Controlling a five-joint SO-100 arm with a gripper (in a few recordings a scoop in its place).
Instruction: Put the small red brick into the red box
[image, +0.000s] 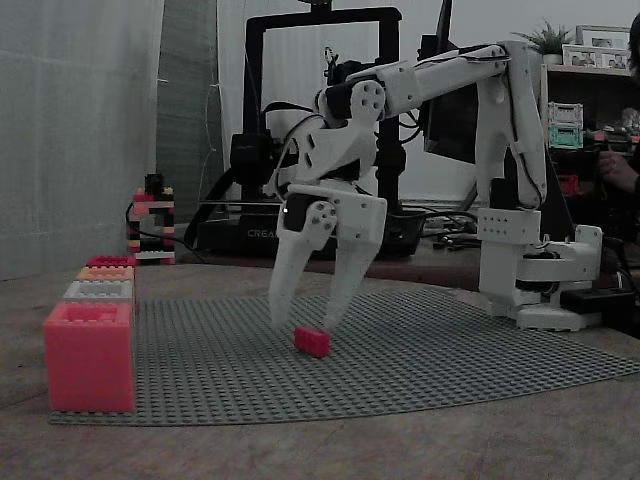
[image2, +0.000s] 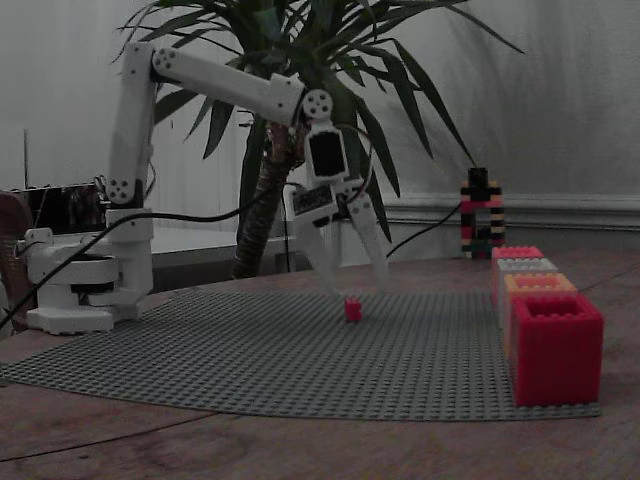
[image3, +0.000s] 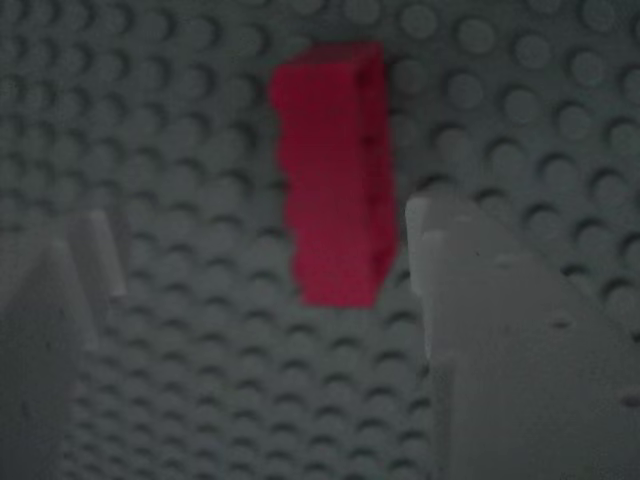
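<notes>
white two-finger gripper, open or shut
Open: the white two-finger gripper has its jaws partly open over the small red brick on the grey studded baseplate.

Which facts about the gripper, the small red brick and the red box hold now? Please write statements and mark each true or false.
1. The gripper is open, low over the small red brick. True.
2. The brick hangs in the air above the grey baseplate. False: it lies on the baseplate.
3. The red box stands at the baseplate's edge, ending a row of boxes. True.
4. The brick is already inside the red box. False: it lies on the baseplate, well apart from it.
</notes>
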